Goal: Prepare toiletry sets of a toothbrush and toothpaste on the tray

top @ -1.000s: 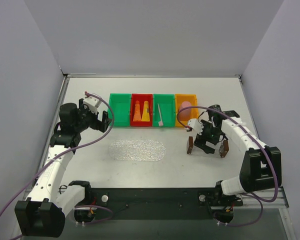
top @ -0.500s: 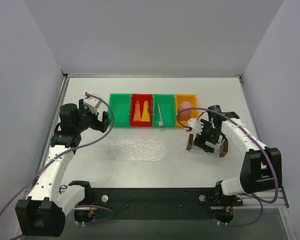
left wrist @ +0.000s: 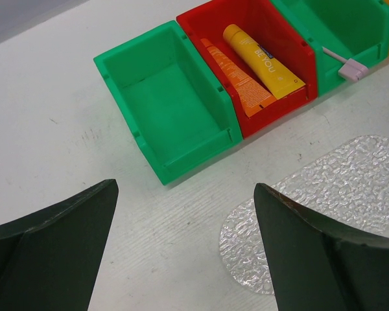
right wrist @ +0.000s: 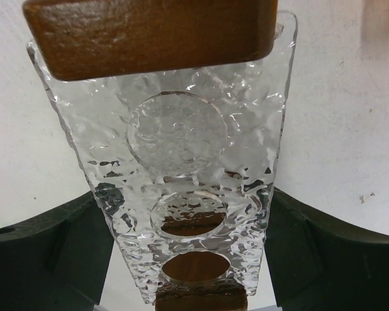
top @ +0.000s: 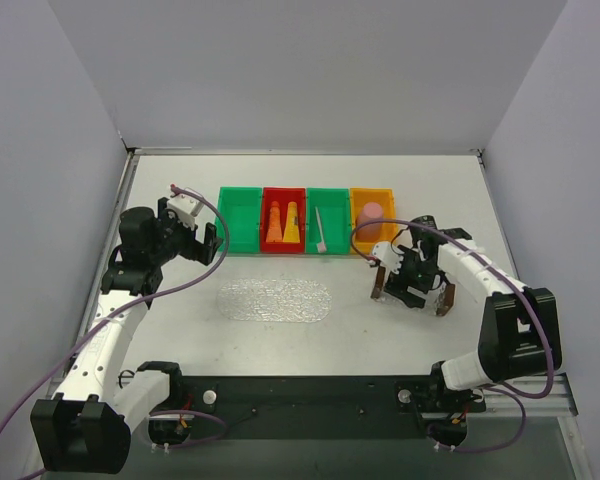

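Tray (right wrist: 178,129): clear textured plastic with brown end blocks, right of centre in the top view; whether it rests on the bench (top: 280,340) is unclear. Probably rigid, light and slippery; best held across the long sides. Right hand (top: 413,285) clamps those sides. Left hand (left wrist: 185,214) is empty, fingers spread, near a green bin (left wrist: 175,110).
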Action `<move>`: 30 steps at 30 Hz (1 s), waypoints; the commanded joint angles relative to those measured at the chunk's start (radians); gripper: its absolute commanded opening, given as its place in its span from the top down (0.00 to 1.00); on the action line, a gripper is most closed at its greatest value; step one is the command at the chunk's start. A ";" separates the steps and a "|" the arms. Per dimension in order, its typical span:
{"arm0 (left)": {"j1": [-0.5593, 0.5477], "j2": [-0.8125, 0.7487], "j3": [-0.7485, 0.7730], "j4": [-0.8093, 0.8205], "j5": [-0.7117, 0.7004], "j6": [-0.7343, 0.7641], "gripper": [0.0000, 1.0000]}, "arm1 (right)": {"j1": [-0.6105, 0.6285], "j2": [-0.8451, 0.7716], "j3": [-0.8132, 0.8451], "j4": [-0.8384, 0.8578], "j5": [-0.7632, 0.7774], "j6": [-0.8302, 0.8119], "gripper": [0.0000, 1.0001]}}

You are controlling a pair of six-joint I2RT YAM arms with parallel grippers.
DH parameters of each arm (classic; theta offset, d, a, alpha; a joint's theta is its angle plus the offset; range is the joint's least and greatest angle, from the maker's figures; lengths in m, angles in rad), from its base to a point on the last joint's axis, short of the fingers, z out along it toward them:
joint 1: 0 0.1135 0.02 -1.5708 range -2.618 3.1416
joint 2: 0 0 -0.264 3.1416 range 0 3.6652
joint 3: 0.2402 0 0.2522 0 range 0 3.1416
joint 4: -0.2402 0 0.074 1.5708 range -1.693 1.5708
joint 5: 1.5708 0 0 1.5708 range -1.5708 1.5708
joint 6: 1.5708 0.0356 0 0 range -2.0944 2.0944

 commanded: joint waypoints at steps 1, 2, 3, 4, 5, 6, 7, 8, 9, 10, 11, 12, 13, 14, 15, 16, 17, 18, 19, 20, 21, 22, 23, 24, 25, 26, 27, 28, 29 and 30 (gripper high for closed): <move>0.008 -0.010 -0.003 0.047 -0.006 0.014 0.03 | 0.028 -0.037 0.009 -0.039 -0.012 0.019 0.41; 0.006 -0.011 -0.004 0.052 -0.010 0.016 0.02 | 0.036 -0.042 0.021 -0.044 -0.018 0.026 0.45; 0.006 -0.010 -0.004 0.053 -0.010 0.016 0.03 | 0.043 -0.050 0.027 -0.057 -0.020 0.030 0.47; 0.006 -0.010 -0.006 0.055 -0.016 0.014 0.03 | 0.063 -0.054 0.033 -0.063 -0.020 0.033 0.49; 0.006 -0.008 -0.006 0.060 -0.018 0.013 0.03 | 0.075 -0.056 0.041 -0.068 -0.018 0.042 0.53; 0.006 -0.002 -0.006 0.060 -0.022 0.011 0.03 | 0.086 -0.062 0.053 -0.077 -0.017 0.046 0.54; 0.006 0.000 -0.003 0.060 -0.024 0.005 0.03 | 0.101 -0.065 0.061 -0.083 -0.015 0.054 0.55; 0.008 0.003 0.005 0.052 -0.030 0.001 0.03 | 0.129 -0.065 0.067 -0.093 -0.006 0.068 0.58; 0.008 0.013 0.008 0.049 -0.032 -0.007 0.03 | 0.149 -0.065 0.087 -0.099 -0.003 0.079 0.59; 0.011 0.018 0.012 0.044 -0.035 -0.009 0.03 | 0.164 -0.064 0.097 -0.105 -0.001 0.086 0.62; 0.014 0.023 0.020 0.037 -0.035 -0.013 0.03 | 0.195 -0.062 0.111 -0.117 0.000 0.095 0.63; 0.017 0.032 0.025 0.034 -0.035 -0.015 0.03 | 0.209 -0.060 0.137 -0.123 0.000 0.117 0.63; 0.023 0.035 0.028 0.029 -0.035 -0.016 0.03 | 0.223 -0.056 0.156 -0.128 0.005 0.128 0.64; 0.029 0.038 0.025 0.030 -0.030 -0.015 0.03 | 0.255 -0.045 0.171 -0.146 0.010 0.137 0.64; 0.034 0.041 0.025 0.032 -0.027 -0.016 0.03 | 0.270 -0.039 0.208 -0.152 0.014 0.154 0.64; 0.040 0.043 0.020 0.040 -0.024 -0.016 0.03 | 0.287 -0.033 0.226 -0.157 0.016 0.166 0.65; 0.056 0.044 0.020 0.041 -0.018 -0.018 0.03 | 0.313 -0.016 0.243 -0.165 0.017 0.180 0.65; 0.057 0.046 0.020 0.046 -0.015 -0.024 0.03 | 0.331 -0.007 0.266 -0.169 0.017 0.204 0.65; 0.090 0.049 0.022 0.049 -0.007 -0.029 0.02 | 0.344 0.004 0.306 -0.172 0.016 0.217 0.65; 0.118 0.052 0.023 0.049 0.002 -0.033 0.03 | 0.359 0.027 0.329 -0.180 0.014 0.227 0.65; 0.133 0.056 0.028 0.050 0.028 -0.042 0.03 | 0.390 0.039 0.349 -0.186 0.011 0.240 0.65; 0.147 0.061 0.031 0.049 0.040 -0.044 0.03 | 0.402 0.053 0.390 -0.192 0.008 0.261 0.65; 0.167 0.064 0.034 0.044 0.048 -0.044 0.03 | 0.420 0.080 0.409 -0.195 0.010 0.272 0.66; 0.173 0.066 0.037 0.041 0.057 -0.045 0.03 | 0.449 0.094 0.426 -0.200 0.011 0.281 0.66; 0.178 0.067 0.038 0.037 0.057 -0.044 0.03 | 0.471 0.107 0.458 -0.200 0.022 0.293 0.66; 0.182 0.067 0.039 0.037 0.060 -0.042 0.03 | 0.486 0.136 0.472 -0.205 0.029 0.299 0.66; 0.187 0.066 0.037 0.038 0.059 -0.039 0.03 | 0.503 0.150 0.489 -0.206 0.037 0.304 0.66; 0.189 0.066 0.034 0.038 0.056 -0.036 0.03 | 0.537 0.165 0.502 -0.208 0.052 0.313 0.66; 0.190 0.067 0.034 0.038 0.053 -0.036 0.02 | 0.551 0.195 0.536 -0.208 0.059 0.327 0.66; 0.195 0.066 0.032 0.041 0.050 -0.039 0.03 | 0.568 0.212 0.553 -0.211 0.062 0.338 0.66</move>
